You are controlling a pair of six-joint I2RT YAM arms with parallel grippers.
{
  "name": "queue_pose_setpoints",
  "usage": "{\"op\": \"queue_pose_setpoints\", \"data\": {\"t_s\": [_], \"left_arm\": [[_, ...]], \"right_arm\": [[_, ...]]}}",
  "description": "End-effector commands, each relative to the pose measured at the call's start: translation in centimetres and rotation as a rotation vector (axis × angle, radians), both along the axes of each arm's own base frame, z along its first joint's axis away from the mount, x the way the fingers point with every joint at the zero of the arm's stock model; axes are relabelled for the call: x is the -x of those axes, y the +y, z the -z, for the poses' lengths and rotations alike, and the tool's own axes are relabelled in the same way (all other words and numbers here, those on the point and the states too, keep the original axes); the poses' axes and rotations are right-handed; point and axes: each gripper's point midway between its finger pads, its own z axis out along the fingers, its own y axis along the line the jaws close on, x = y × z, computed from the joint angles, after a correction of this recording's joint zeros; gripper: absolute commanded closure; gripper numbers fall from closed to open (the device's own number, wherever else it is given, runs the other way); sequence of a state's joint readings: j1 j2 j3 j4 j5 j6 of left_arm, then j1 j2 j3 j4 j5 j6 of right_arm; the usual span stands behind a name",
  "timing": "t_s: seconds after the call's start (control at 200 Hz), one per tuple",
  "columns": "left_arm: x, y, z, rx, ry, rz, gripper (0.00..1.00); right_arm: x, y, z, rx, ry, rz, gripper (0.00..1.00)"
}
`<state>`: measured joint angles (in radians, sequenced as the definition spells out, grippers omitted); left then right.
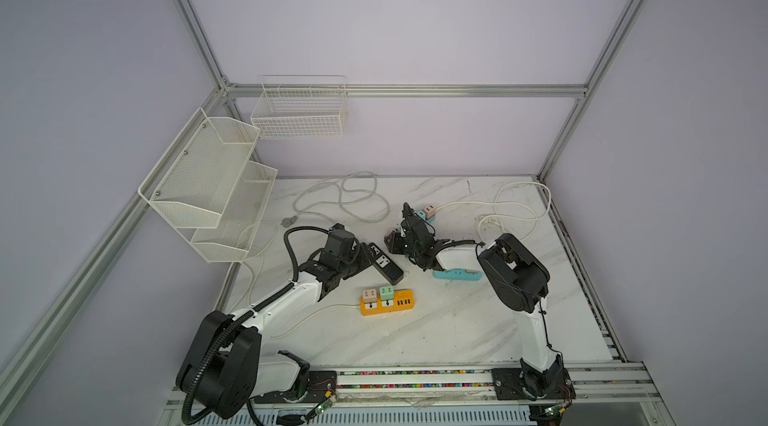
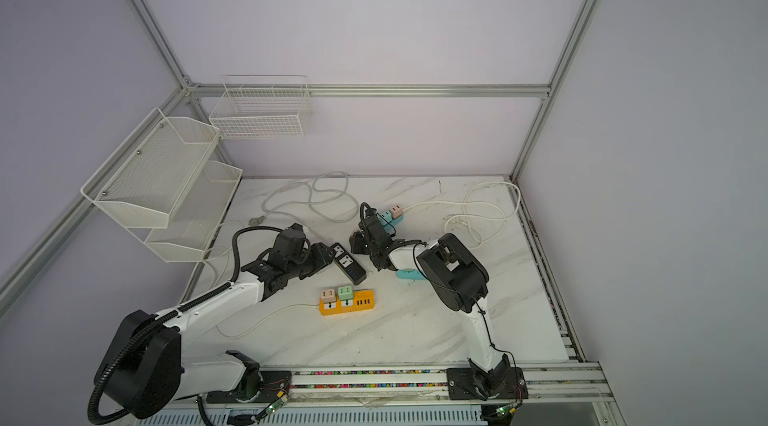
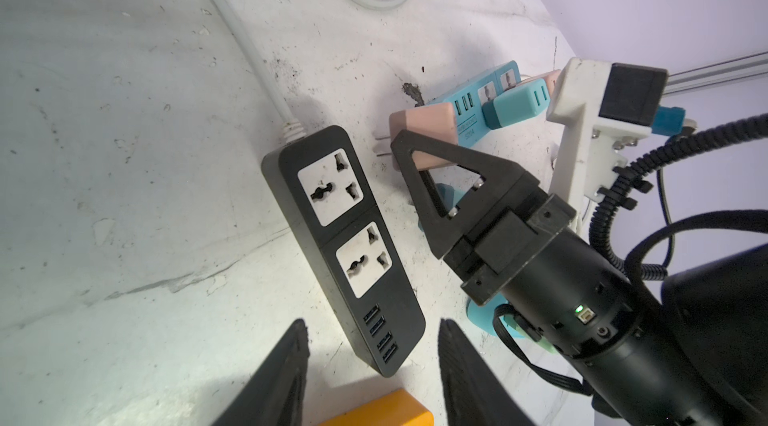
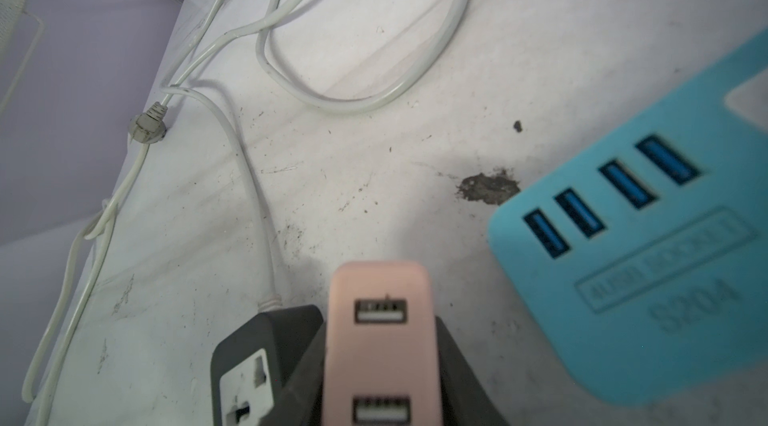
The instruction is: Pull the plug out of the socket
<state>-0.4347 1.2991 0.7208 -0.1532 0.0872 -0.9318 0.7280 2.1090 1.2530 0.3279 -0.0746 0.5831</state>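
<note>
As right end effector (image 3: 409, 149) clasps the pink plug (image 3: 428, 122) beside blue strip's edge (image 3: 471, 132), left end effector (image 3: 372, 326) gapes.

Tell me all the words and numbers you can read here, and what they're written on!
"S204": on the blue power strip, in the right wrist view; it is blurry, so the last digit is unsure.
Boxed line just above it: blurry, but seems to read "4USB SOCKET".
Black power strip, pink plug, orange power strip: no readable writing.
</note>
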Motion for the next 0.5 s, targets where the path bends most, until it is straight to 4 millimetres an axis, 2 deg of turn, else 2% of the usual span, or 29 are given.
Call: {"op": "queue_pose_setpoints", "data": {"t_s": [0.0,0.495], "left_arm": [[0.3,0.1,0.1,-0.024,-0.011,0.013,0.48],[0.0,0.1,-1.1,-0.035,-0.028,0.021,0.44]], "right_arm": [[0.3,-0.8,-0.1,0.044,0.004,0.018,0.57],[0.9,-1.9,-4.0,0.064,-0.053,0.010,0.35]]}}
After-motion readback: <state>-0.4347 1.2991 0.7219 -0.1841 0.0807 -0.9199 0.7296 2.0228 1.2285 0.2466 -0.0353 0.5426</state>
